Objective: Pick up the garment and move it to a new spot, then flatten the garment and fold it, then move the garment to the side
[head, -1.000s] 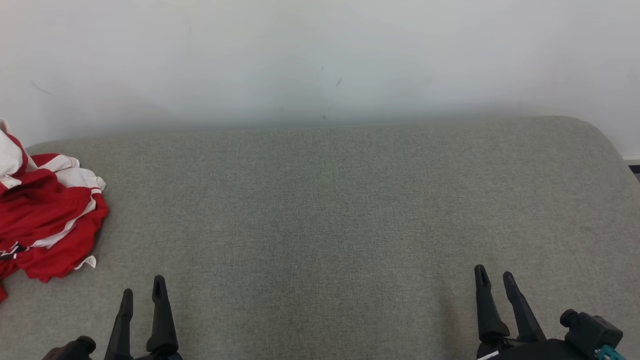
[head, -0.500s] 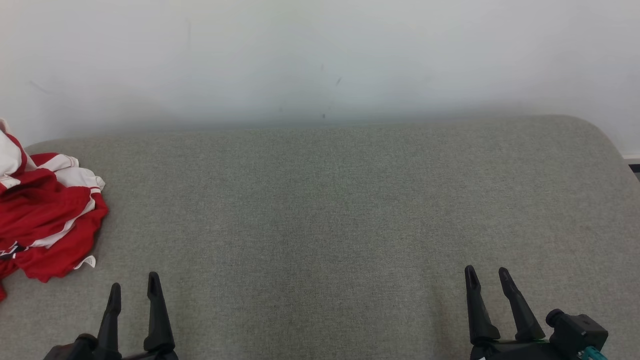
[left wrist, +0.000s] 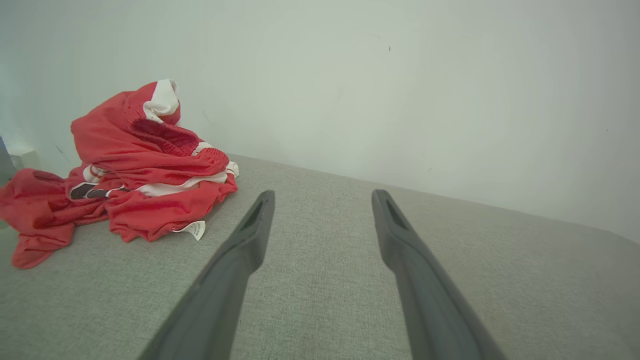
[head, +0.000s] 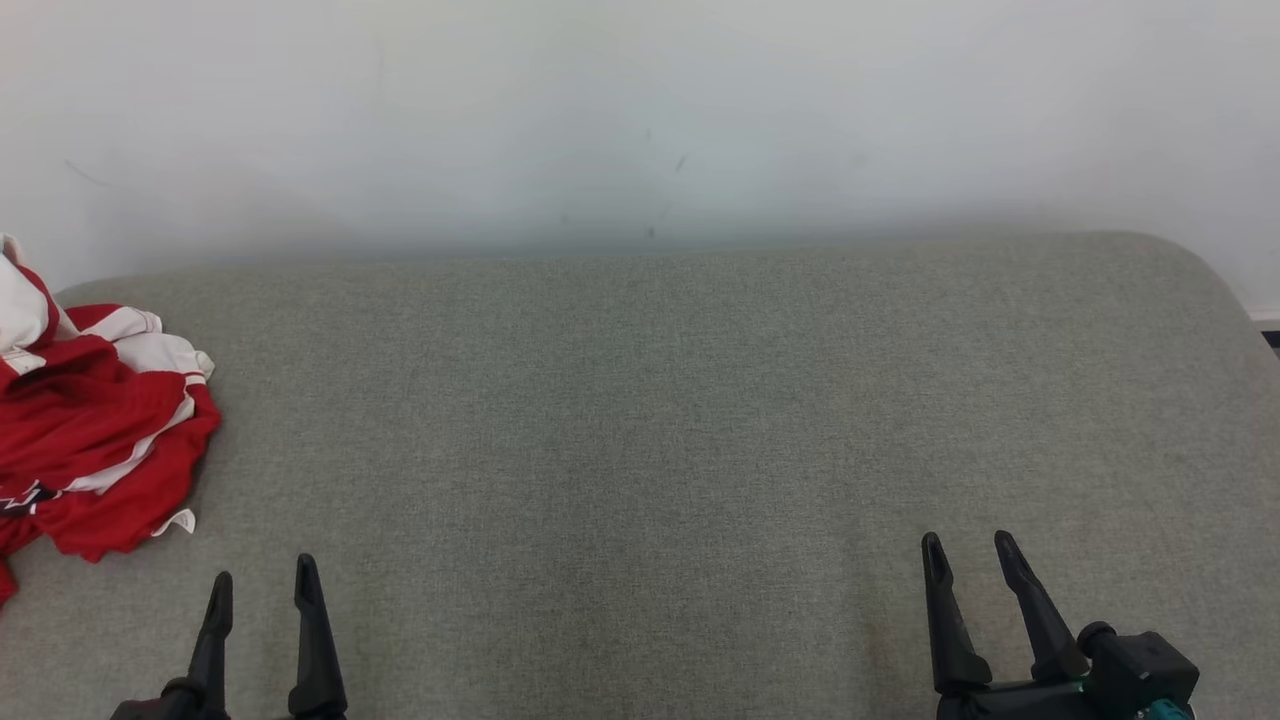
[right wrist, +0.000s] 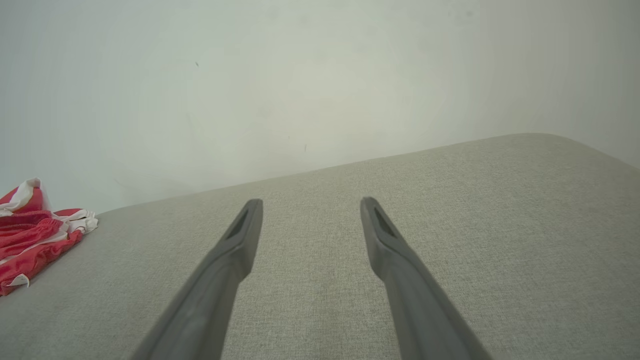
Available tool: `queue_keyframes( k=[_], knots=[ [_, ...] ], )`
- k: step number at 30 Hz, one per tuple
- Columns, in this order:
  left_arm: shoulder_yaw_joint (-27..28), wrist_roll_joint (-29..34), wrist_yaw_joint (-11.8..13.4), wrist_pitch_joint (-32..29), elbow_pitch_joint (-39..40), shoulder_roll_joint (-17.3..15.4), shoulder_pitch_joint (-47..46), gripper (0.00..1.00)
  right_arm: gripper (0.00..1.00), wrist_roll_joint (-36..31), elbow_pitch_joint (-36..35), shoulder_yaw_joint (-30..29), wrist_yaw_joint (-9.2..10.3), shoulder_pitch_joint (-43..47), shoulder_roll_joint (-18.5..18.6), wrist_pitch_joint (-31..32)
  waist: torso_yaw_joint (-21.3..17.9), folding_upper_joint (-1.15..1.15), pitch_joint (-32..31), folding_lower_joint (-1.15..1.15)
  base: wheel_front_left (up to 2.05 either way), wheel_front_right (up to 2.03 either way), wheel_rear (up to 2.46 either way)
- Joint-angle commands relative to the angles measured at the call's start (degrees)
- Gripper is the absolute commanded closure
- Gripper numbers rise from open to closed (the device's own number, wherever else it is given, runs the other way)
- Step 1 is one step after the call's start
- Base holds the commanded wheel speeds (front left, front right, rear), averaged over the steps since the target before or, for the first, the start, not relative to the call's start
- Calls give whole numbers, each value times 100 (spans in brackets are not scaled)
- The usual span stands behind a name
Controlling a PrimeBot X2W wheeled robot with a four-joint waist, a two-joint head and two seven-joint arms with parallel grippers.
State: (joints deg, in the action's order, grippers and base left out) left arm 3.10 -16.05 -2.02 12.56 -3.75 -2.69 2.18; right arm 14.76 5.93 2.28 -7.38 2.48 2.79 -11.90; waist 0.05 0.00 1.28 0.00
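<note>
The red and white garment point(head: 90, 440) lies crumpled at the far left edge of the grey upholstered surface point(head: 640, 420), well apart from both arms. The left end effector point(head: 262, 572) sits near left and the right end effector point(head: 966, 540) near right, both released and holding nothing. The left wrist view shows the heap close up, piled high against the white wall point(head: 640, 110), with a small white label point(left wrist: 194, 229) at its near hem. The right wrist view catches just its edge, far to the left.
</note>
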Motion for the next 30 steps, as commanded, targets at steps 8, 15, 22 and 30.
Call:
queue_keyframes(
  k=[8,15,22,30],
  knots=[
    [59,411,-11,118,20,-28,104,0,0,-214,7,-32,-17,53,13,-143,35,0,-9,0,0,0,0],
    [81,701,-29,181,-5,-30,124,0,0,-461,32,2,-19,70,13,-228,44,0,-4,0,0,0,0],
    [115,1026,-28,250,-76,-31,168,0,0,-714,74,32,-20,85,14,-301,64,0,-5,0,0,0,0],
    [132,1194,-150,264,-192,-31,209,0,0,-723,124,24,-21,118,14,-331,77,0,-28,0,0,0,0]
  ],
)
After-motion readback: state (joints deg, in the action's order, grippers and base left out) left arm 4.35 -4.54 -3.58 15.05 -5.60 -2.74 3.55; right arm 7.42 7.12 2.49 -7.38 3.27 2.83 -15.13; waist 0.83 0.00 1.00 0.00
